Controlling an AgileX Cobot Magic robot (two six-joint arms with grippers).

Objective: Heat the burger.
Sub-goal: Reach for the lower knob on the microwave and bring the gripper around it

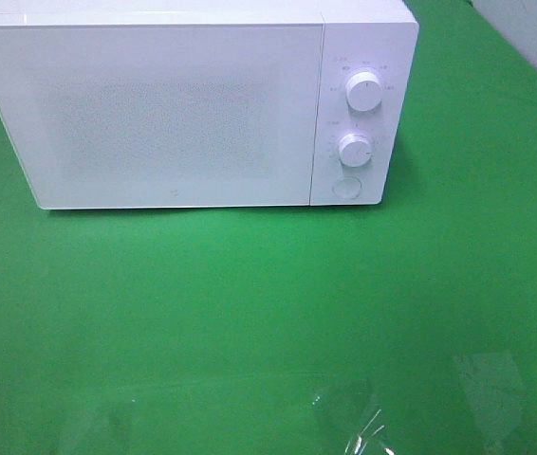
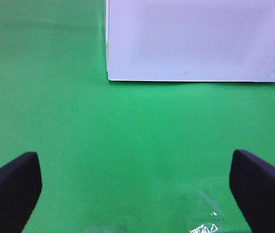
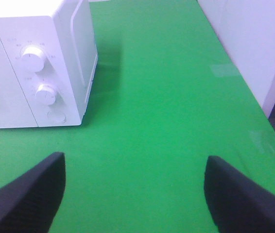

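The burger is out of view in every frame. A white microwave stands at the back of the green table with its door shut; two round knobs and a push button sit on its right panel. My left gripper is open, its dark fingers wide apart over bare green surface in front of the microwave. Over the green surface to the right of the microwave, my right gripper is open too, with nothing between its fingers. Neither gripper shows in the high view.
The green table stretches in front of the microwave. A white wall borders the table on the right. Glare patches show near the front edge.
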